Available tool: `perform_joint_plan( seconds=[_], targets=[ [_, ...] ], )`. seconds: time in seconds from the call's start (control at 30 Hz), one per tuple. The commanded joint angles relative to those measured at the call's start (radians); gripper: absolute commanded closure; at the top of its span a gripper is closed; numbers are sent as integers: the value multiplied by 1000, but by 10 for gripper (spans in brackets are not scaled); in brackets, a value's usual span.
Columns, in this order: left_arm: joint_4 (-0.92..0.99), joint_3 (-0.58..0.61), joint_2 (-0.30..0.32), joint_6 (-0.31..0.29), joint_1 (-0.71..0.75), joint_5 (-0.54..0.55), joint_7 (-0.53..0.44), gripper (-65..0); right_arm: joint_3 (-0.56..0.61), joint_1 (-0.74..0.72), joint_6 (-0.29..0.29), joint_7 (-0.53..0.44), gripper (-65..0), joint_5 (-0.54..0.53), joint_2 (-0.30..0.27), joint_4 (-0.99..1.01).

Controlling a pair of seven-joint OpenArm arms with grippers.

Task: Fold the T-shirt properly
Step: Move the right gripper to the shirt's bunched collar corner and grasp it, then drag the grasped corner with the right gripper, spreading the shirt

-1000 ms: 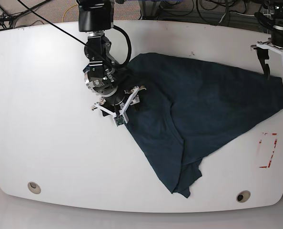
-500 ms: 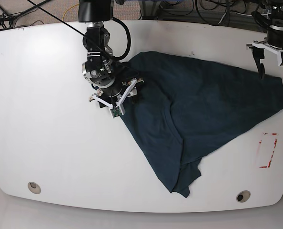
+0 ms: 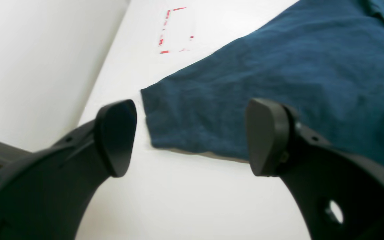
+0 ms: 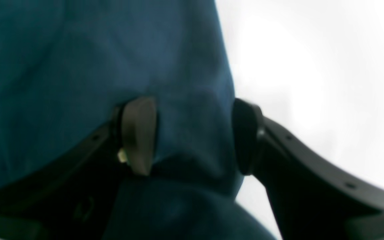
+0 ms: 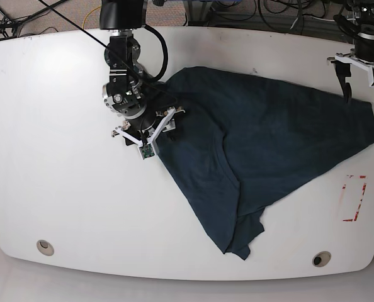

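Note:
The dark navy-teal T-shirt [image 5: 269,138] lies rumpled across the middle and right of the white table [image 5: 61,182]. My right gripper [image 5: 152,129] is at the shirt's left edge. In the right wrist view [image 4: 192,133] its part-open jaws straddle a raised ridge of the T-shirt [image 4: 78,66]. My left gripper [image 5: 365,85] hangs open and empty above the shirt's far right corner. In the left wrist view [image 3: 192,136] that corner of the T-shirt [image 3: 278,66] lies flat just beyond the fingertips [image 3: 117,133].
A red-marked rectangle [image 5: 354,198] sits on the table near the right edge, also in the left wrist view [image 3: 177,30]. Two round holes [image 5: 45,246] [image 5: 321,258] lie near the front edge. Cables run behind the table.
My right gripper has moved back and to the left, dragging the shirt's left edge with it. My left gripper has stayed almost still, shifting only slightly.

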State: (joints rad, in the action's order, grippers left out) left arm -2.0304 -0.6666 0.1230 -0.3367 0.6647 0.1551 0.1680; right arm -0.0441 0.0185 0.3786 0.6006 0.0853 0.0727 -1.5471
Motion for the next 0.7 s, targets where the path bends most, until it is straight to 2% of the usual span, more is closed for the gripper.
perform_joint_plan(
  seconds=[0.0,0.37,0.67],
  targets=[
    [-12,-21,9,10,7,9,-24,-472,10,-14,16,-23,-355,-6,0,17],
    [-11,-48,8,8,-1,10,-24,-472,33,-43,21,-58,-363,14,-4,136],
    [-19,-17,13,5,7,6,-24,-476,43,-80,20,-117,-322,7,-13,259]
  ],
)
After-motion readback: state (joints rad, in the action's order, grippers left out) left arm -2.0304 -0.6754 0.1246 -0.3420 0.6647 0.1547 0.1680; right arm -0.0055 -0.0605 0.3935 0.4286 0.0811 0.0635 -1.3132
